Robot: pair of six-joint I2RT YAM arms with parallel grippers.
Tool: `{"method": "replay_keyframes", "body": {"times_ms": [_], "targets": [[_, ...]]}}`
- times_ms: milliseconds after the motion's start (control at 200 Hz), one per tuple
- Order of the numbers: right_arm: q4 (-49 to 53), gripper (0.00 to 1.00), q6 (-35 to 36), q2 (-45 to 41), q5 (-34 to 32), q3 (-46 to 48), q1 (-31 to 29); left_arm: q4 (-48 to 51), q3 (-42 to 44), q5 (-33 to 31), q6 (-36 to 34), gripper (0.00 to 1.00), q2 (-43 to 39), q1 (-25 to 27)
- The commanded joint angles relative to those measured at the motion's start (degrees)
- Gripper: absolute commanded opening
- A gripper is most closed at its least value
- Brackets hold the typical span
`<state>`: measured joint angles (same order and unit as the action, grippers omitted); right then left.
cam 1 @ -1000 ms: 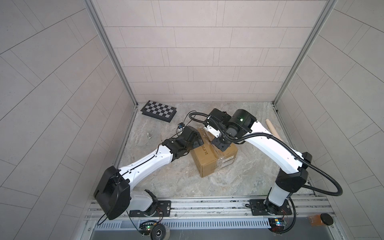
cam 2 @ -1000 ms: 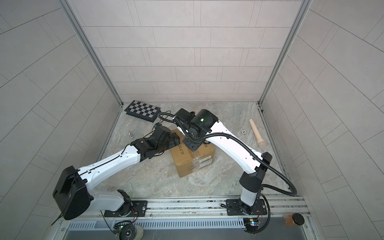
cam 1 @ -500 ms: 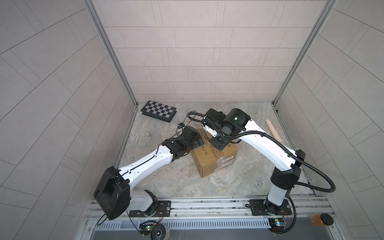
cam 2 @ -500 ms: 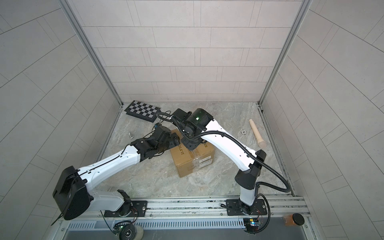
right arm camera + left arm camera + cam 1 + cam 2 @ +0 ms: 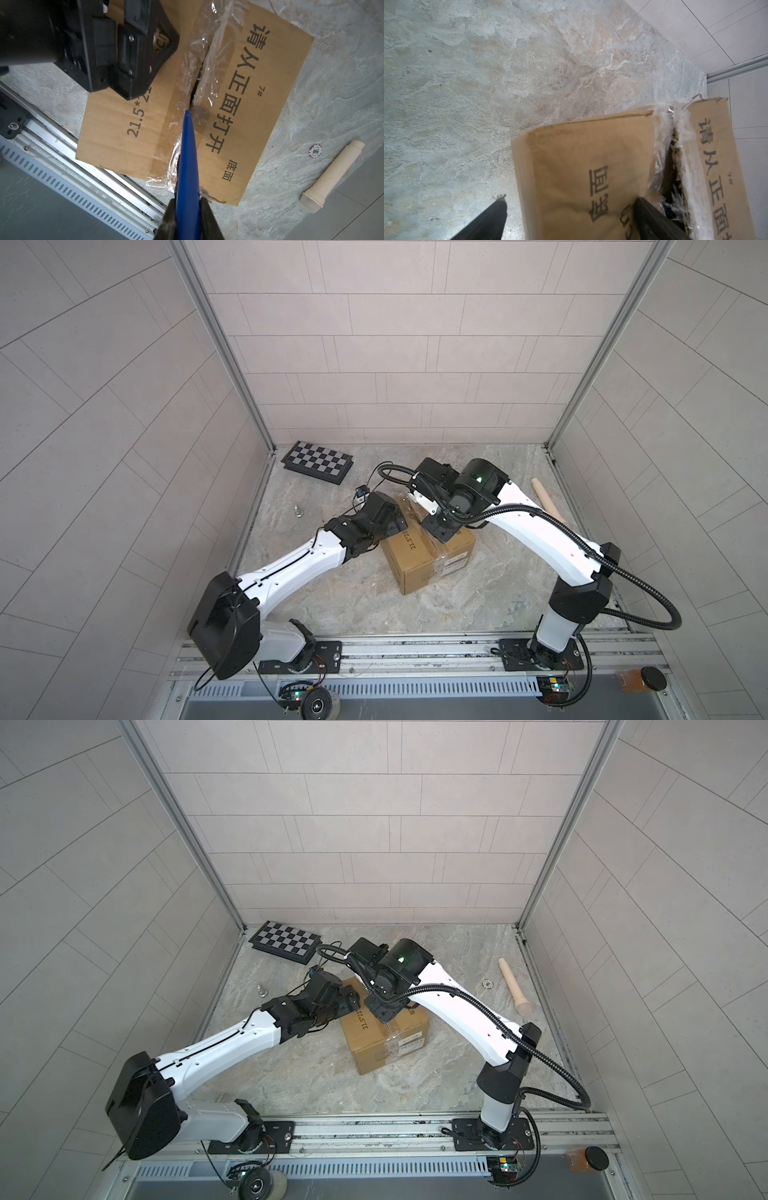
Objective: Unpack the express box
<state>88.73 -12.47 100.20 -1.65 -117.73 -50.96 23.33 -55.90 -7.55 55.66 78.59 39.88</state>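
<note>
Right wrist view: the right gripper is pressed together on a flat, pointed blue blade. The blade tip rests at the centre seam of the express box, a brown corrugated cardboard carton with black Chinese print and a size marking on its top panel. Clear tape along the seam is wrinkled and split. A dark gap shows between the two top flaps just ahead of the blade tip.

Left wrist view: the left gripper is spread wide. One finger lies over the top panel just beside the split seam. The other finger hangs outside the carton's side edge, above the counter, a mottled grey-beige stone surface. Contact between the fingers and the cardboard cannot be confirmed.

In both top views the express box sits on the counter near the middle, between the two arms. The left gripper is at its left top edge and the right gripper is over the top panel.

Other items on the counter:
- A black-and-white chequered board lies in the far left corner.
- A cream microphone-shaped object lies near the right wall.
- A round poker chip marked 500 lies just beside it.
- A small metal piece stands left of the carton.
</note>
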Motion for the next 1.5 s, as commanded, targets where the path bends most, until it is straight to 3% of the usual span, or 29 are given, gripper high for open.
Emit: {"method": "replay_keyframes", "body": {"times_ms": [0,340,686,1036,1182,1497], "targets": [[6.6,0.00,2.1,1.7,10.9,0.3,-1.4,16.3,4.5,-4.2,-1.8,0.98,4.6,-1.5],[7.4,0.00,3.9,7.9,9.4,-12.8,-0.2,14.0,0.4,-1.5,-6.7,1.00,-5.4,-3.2],[4.1,0.00,3.8,9.0,8.5,-14.3,0.7,15.2,-4.0,4.0,-11.3,1.00,-13.4,-5.3],[7.4,0.00,4.6,8.4,4.9,-15.1,-0.7,15.9,1.7,3.1,-6.6,1.00,-7.0,-3.9],[8.0,0.00,5.3,5.2,4.1,-12.4,-1.5,20.4,2.4,0.2,-3.6,1.00,-3.6,-4.2],[8.7,0.00,4.9,-0.7,2.2,-6.5,-1.9,20.4,2.9,-1.0,-2.8,0.99,-2.7,-4.4]]}}
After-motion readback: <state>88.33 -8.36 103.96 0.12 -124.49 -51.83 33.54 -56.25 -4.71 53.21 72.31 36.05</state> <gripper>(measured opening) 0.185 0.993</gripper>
